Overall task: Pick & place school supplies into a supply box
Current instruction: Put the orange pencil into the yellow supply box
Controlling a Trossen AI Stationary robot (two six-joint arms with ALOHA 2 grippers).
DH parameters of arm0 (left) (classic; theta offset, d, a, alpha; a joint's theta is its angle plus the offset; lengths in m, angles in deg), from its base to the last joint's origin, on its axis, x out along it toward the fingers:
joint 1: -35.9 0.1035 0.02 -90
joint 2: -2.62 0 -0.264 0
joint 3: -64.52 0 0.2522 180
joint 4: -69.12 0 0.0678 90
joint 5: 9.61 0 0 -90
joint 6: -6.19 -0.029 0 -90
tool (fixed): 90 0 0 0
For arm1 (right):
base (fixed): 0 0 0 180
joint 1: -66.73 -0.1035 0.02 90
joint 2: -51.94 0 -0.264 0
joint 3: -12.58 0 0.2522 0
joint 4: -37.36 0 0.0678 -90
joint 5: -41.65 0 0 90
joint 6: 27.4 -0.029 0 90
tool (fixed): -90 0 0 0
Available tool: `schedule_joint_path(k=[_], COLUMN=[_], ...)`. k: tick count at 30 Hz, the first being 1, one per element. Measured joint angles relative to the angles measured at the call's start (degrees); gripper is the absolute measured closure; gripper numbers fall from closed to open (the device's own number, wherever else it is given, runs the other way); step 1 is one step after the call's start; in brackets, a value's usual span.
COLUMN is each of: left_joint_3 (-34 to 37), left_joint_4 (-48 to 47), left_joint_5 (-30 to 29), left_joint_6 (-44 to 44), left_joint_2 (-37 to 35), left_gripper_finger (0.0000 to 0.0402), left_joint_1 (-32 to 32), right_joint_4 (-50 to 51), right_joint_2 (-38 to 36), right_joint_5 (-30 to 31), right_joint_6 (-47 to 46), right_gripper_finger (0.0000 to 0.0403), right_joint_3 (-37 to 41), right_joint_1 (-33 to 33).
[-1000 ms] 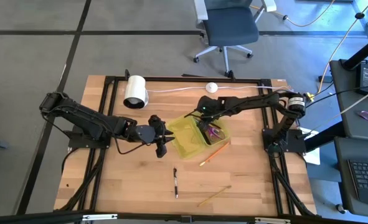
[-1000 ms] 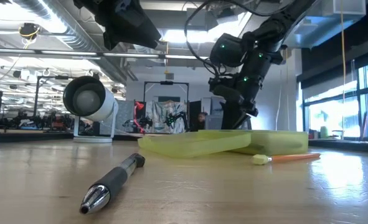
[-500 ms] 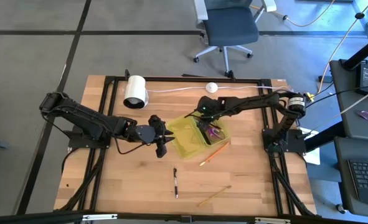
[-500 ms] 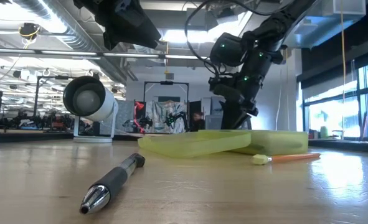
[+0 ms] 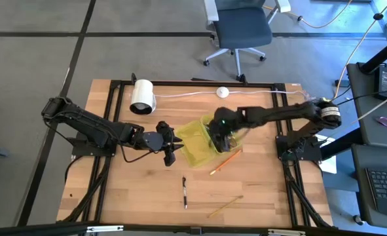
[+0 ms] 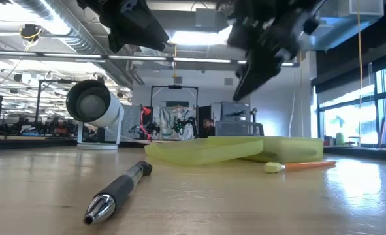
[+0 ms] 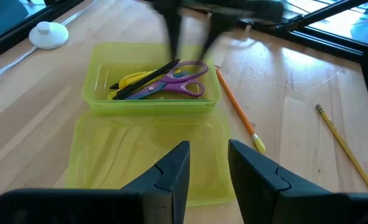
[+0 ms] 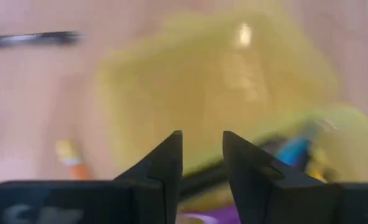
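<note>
1. far left: left gripper point(image 5: 169, 155) hanging well above the tabletop point(image 5: 114, 190) beside the supply box point(image 5: 196, 145), fingers parted with nothing between them, clear in the left wrist view.
2. behind it: white lamp on a stand near the back edge; white puck point(image 5: 223, 92) further right.
3. centre: box opened flat, near half bare; far half holding purple-and-blue scissors point(image 7: 174, 83), a black pen and something yellow, partly covered by the scissors.
4. over that far half: right gripper point(image 5: 221, 139), blurred in the left wrist and low views; fingers apart, seemingly empty, though hard to confirm.
5. front centre: black pen point(image 5: 184, 192) on the wood.
6. right of box: orange pencil point(image 5: 224, 160) just beside the box, touching or not unclear; yellow pencil point(image 5: 224, 206) well apart near the front.
</note>
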Motion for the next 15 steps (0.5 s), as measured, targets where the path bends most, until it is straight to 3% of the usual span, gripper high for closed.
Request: schedule_joint_path(k=[7, 15], left_joint_3=[0.00, 0.00], left_joint_4=[0.00, -0.02], left_joint_5=[0.01, 0.01], left_joint_6=[0.00, 0.02], left_joint_2=[0.00, 0.00], left_gripper_finger=[0.0299, 0.0299], left_joint_1=[-0.01, 0.00], right_joint_4=[-0.95, -2.71], right_joint_2=[-0.36, 3.90], right_joint_5=[-5.19, -4.67], right_joint_6=[4.93, 7.87], right_gripper_finger=[0.0285, 0.0285], right_joint_3=[-0.02, 0.00], right_joint_1=[-11.97, -20.29])
